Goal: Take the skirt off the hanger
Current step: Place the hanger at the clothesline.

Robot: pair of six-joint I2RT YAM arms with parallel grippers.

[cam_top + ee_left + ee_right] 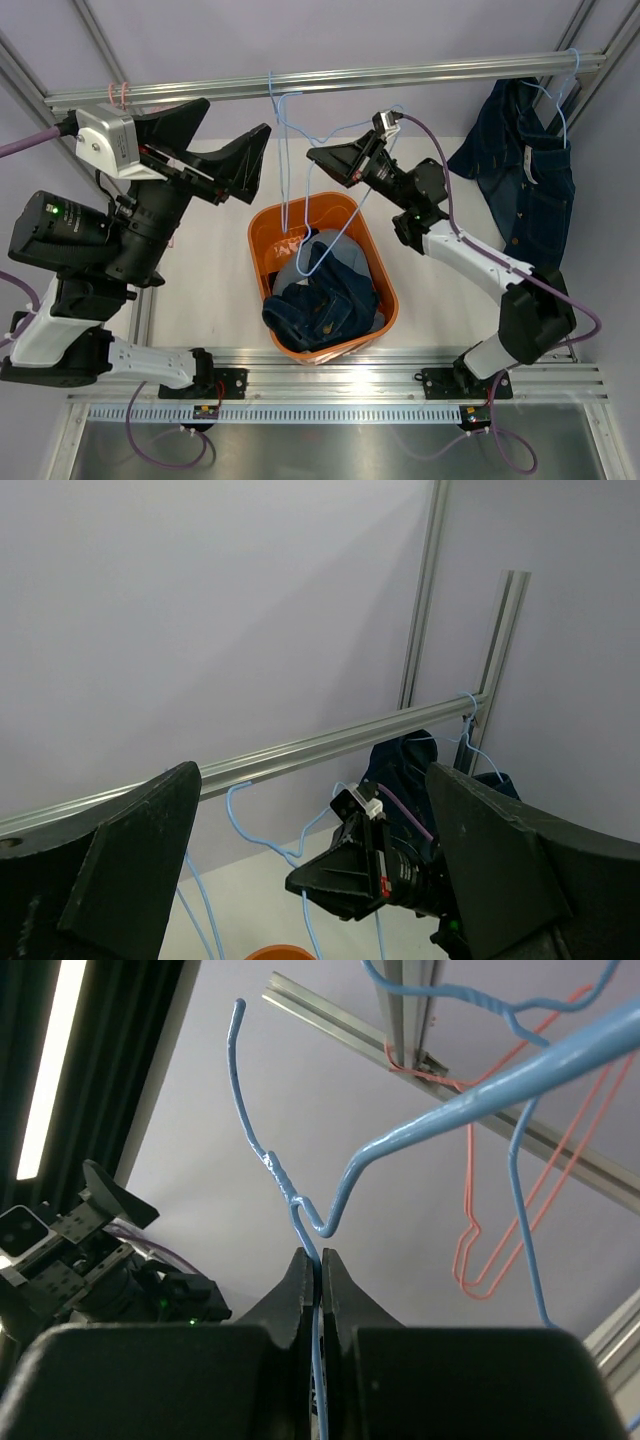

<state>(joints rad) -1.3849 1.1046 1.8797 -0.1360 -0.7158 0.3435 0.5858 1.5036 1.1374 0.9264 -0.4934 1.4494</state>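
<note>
My right gripper (315, 158) (320, 1255) is shut on the wire of a light-blue hanger (296, 128) (300, 1205), just below its twisted neck. The hanger's hook is at the rail (300, 82) and its lower loop hangs over the orange basket (385, 275). A lighter blue denim piece (350, 262), possibly the skirt, lies in the basket with dark denim (310, 315); a button shows on the dark denim. Pink hangers (120, 95) (500, 1230) hang bare at the rail's left end. My left gripper (238, 117) (312, 770) is open and empty, left of the blue hanger.
A dark navy denim garment (525, 170) (400, 765) hangs on another light-blue hanger at the rail's right end. Upright frame posts (495, 650) stand at the back right. A metal rail (400, 360) runs along the near table edge in front of the basket.
</note>
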